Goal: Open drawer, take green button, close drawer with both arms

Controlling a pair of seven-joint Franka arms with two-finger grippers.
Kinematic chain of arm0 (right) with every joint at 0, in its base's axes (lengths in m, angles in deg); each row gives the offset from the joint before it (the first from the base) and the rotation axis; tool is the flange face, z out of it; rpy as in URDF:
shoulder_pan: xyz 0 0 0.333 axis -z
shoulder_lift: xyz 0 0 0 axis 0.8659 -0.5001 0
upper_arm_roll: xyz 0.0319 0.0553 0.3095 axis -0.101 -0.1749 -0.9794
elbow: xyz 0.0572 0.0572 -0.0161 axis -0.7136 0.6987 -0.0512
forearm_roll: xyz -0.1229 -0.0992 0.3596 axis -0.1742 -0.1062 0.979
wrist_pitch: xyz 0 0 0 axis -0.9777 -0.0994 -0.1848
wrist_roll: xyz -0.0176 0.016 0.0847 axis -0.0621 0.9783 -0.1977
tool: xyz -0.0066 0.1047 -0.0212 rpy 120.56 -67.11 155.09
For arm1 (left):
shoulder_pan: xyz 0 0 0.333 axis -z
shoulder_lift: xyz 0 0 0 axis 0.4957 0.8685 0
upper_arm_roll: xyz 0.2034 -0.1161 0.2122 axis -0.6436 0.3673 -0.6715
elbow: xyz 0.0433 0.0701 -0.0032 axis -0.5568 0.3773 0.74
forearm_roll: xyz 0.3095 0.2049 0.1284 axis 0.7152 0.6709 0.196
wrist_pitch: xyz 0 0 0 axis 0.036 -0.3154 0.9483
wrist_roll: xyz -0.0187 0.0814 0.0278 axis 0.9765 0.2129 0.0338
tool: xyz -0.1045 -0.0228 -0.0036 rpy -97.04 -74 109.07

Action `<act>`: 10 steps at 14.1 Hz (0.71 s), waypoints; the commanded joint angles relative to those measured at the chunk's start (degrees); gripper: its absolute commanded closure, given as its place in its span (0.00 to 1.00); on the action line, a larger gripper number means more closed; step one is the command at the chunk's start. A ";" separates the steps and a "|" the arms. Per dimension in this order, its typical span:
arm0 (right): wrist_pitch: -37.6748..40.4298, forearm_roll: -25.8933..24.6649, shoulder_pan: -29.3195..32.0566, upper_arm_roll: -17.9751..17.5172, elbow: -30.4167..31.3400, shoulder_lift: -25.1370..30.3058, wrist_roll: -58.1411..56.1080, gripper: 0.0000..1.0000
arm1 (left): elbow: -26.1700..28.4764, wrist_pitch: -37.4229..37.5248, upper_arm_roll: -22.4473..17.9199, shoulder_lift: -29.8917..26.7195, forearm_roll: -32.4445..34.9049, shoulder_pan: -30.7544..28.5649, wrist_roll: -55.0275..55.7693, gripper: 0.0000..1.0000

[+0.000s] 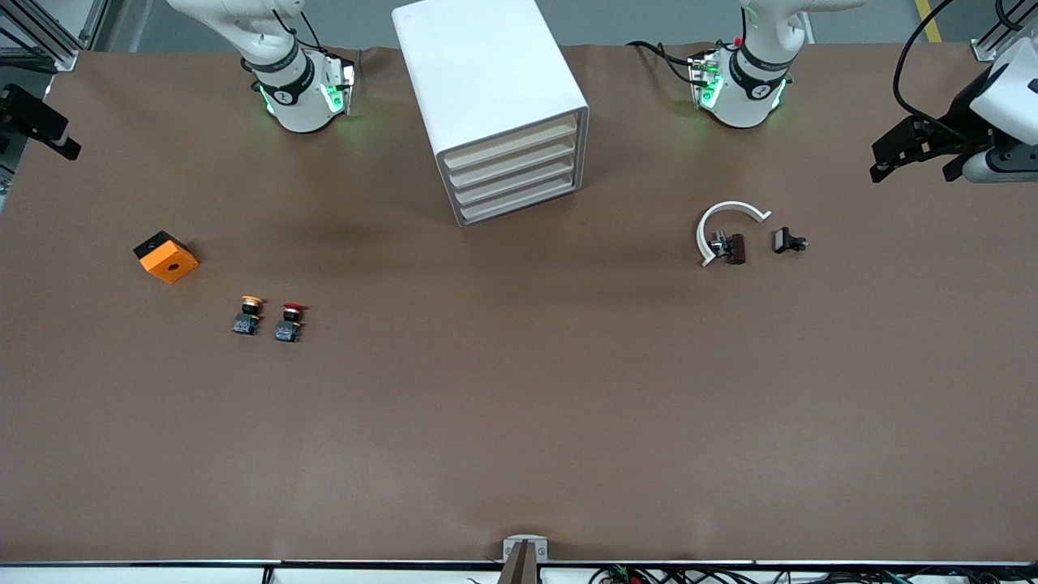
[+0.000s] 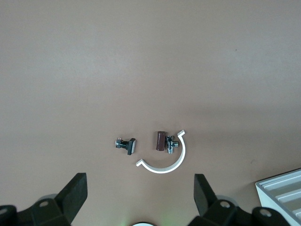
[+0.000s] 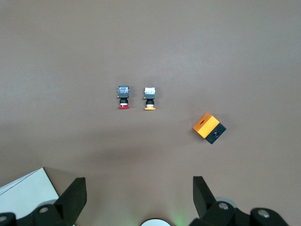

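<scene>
The white cabinet (image 1: 486, 73) stands at the table's back middle with all four cream drawers pushed in. The drawer (image 1: 519, 208), the lowest one, is shut. The green-capped button is hidden. My left gripper (image 1: 912, 162) hangs high over the left arm's end of the table, open and empty; its wrist view (image 2: 140, 181) shows bare table between the fingers. My right gripper (image 1: 40, 130) hangs high over the right arm's end, open and empty, as its wrist view (image 3: 139, 183) also shows. A corner of the cabinet shows in both wrist views (image 2: 282, 190) (image 3: 23, 193).
A yellow-capped switch (image 1: 249, 315) (image 3: 150, 98), a red-capped switch (image 1: 290, 321) (image 3: 123, 97) and an orange block (image 1: 166, 256) (image 3: 209, 128) lie toward the right arm's end. A white open ring (image 1: 722, 219) (image 2: 171, 162), a brown part (image 1: 734, 247) and a small black part (image 1: 787, 240) lie toward the left arm's end.
</scene>
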 commanded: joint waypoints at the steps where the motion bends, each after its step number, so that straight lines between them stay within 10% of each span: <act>1: -0.97 -0.73 0.46 -0.45 1.07 1.35 0.54 0.00 | -1.64 1.31 0.49 0.75 -0.32 -0.43 0.53 0.00; 10: -0.71 -0.73 0.38 -0.71 1.25 1.53 0.63 0.00 | -2.09 1.31 0.23 4.17 -0.15 -0.43 1.32 0.00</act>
